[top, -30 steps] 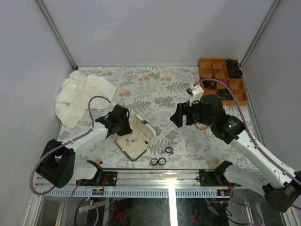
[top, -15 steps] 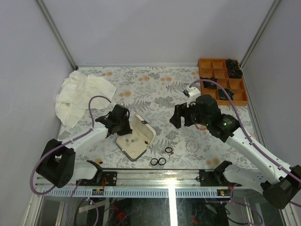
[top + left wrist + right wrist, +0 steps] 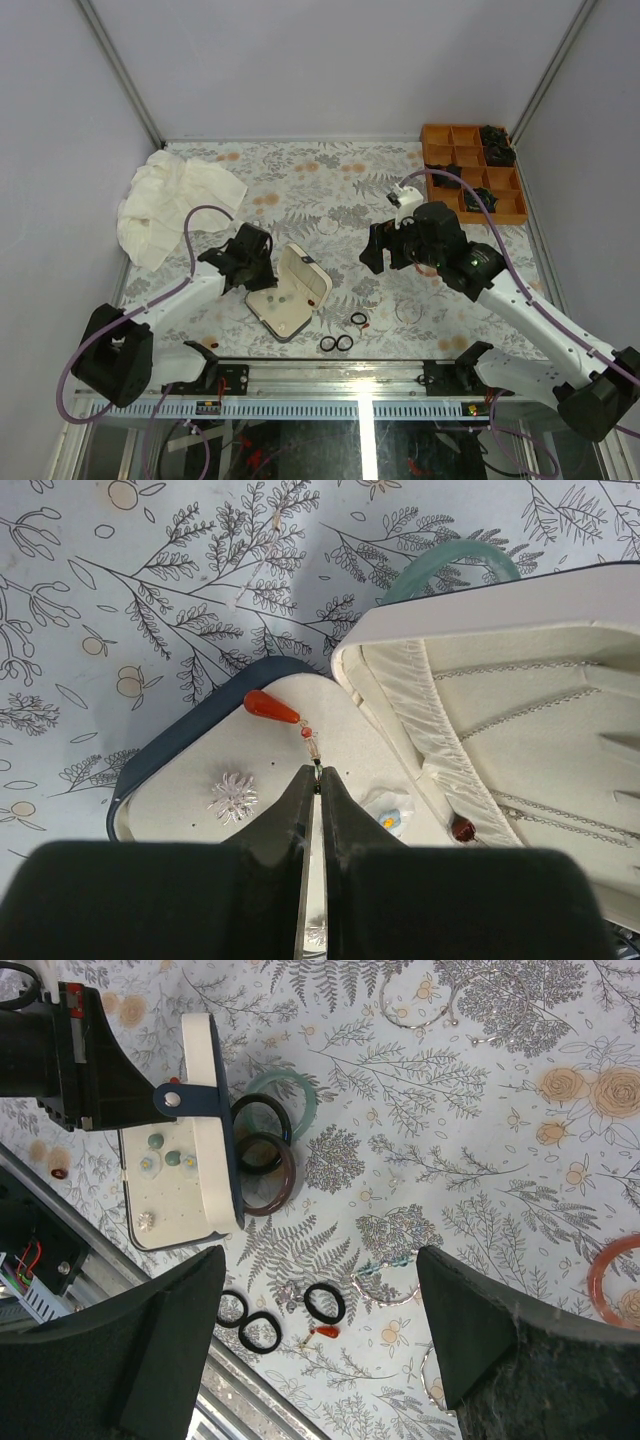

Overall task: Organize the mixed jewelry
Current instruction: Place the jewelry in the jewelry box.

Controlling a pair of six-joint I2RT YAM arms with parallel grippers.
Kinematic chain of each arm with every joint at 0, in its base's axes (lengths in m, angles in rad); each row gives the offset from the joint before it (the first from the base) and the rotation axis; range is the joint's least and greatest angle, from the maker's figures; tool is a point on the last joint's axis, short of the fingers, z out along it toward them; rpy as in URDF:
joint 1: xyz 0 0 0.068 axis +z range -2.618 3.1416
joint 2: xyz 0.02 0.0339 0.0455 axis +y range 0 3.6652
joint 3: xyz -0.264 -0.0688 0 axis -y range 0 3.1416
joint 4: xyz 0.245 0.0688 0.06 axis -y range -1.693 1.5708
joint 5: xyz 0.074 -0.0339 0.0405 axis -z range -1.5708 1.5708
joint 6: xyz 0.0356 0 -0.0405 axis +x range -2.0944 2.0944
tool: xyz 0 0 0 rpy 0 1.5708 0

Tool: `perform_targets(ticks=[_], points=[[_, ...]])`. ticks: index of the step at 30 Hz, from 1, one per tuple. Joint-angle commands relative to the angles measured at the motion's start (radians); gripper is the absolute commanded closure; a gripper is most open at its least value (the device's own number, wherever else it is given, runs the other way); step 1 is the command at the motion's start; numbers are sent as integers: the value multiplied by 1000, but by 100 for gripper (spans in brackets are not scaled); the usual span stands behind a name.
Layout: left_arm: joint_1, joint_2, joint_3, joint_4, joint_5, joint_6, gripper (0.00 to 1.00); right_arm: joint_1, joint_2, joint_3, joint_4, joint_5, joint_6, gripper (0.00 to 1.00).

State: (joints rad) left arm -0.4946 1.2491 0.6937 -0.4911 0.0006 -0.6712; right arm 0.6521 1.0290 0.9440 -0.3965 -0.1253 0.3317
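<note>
The left claw (image 3: 317, 778) is squeezing tight on the thin wire end of a red drop earring (image 3: 271, 707). The earring is lying on the cream pad of the open case (image 3: 190, 780). A little silver star piece (image 3: 233, 797) is sitting near it on the same pad. The right claw (image 3: 383, 250) is hanging wide open above the flowery counter (image 3: 330, 190). Under it, three black rings (image 3: 308, 1302) and a tiny red bit (image 3: 322, 1332) are lying near the case. Some thin clear hoops (image 3: 405, 1026) are lying farther off.

Robot lab cell: grey panel walls (image 3: 330, 70), aluminium rail (image 3: 300, 371), floral tabletop (image 3: 300, 190).
</note>
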Motion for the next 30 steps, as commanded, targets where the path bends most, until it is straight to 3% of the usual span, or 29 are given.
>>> perform_targets(ticks=[1, 30], points=[[7, -29, 28, -35, 1, 19, 100, -5, 3, -4, 53, -25, -4, 16], [37, -20, -16, 16, 23, 13, 100, -9, 17, -29, 85, -57, 3, 16]])
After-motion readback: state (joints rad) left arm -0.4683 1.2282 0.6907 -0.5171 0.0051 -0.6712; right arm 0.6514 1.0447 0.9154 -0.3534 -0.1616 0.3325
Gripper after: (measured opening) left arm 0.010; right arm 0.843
